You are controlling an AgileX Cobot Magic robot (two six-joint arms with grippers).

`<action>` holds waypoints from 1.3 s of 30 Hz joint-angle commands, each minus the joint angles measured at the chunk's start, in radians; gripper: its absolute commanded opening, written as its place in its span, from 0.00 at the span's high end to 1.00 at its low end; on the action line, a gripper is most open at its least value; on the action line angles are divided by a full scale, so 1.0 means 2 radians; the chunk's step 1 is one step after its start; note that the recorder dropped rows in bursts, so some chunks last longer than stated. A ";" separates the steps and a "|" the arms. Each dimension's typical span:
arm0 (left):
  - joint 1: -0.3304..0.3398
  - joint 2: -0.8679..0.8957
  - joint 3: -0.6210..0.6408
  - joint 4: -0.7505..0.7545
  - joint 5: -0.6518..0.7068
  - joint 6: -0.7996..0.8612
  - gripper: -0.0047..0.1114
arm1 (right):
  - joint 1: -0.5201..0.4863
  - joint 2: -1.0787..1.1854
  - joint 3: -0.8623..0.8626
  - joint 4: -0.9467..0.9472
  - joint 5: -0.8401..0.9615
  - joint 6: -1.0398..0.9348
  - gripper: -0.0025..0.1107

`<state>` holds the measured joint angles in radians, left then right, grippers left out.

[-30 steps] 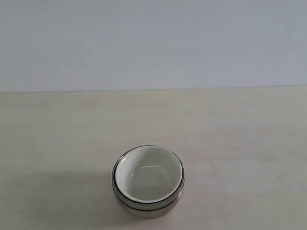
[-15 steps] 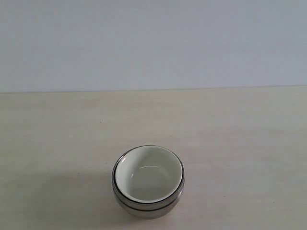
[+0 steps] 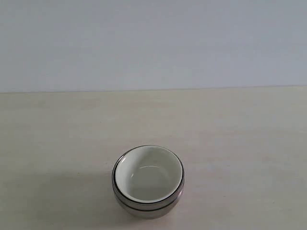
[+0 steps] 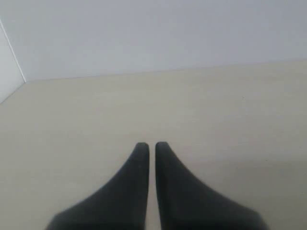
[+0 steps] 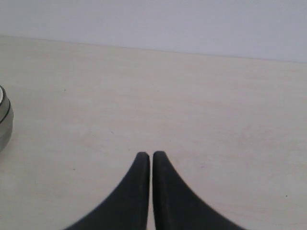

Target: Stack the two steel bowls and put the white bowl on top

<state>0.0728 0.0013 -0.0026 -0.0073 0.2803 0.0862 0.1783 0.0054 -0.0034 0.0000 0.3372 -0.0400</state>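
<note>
The white bowl (image 3: 148, 175) sits nested inside the two steel bowls (image 3: 144, 209), whose shiny rims and sides show around it, low in the middle of the exterior view. A sliver of the steel stack (image 5: 4, 120) shows at the edge of the right wrist view. My left gripper (image 4: 149, 145) is shut over bare table with nothing between its fingers. My right gripper (image 5: 151, 155) is shut too, empty, well apart from the stack. Neither gripper appears in the exterior view.
The pale wooden table (image 3: 230, 139) runs back to a plain light wall (image 3: 153, 43). A wall corner (image 4: 14, 62) shows in the left wrist view.
</note>
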 commanded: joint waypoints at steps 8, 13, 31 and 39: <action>0.002 -0.001 0.001 -0.005 -0.001 0.000 0.93 | -0.004 -0.003 0.002 -0.005 0.002 -0.023 0.98; 0.002 -0.001 0.001 -0.005 -0.001 0.000 0.93 | -0.004 -0.003 0.002 -0.005 0.002 -0.023 0.98; 0.002 -0.001 0.001 -0.005 -0.001 0.000 0.93 | -0.004 -0.003 0.002 -0.005 0.002 -0.023 0.98; 0.002 -0.001 0.001 -0.005 -0.001 0.000 0.93 | -0.004 -0.003 0.002 -0.005 0.002 -0.023 0.98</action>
<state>0.0728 0.0013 -0.0026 -0.0073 0.2803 0.0862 0.1783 0.0054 0.0006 0.0000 0.3451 -0.0790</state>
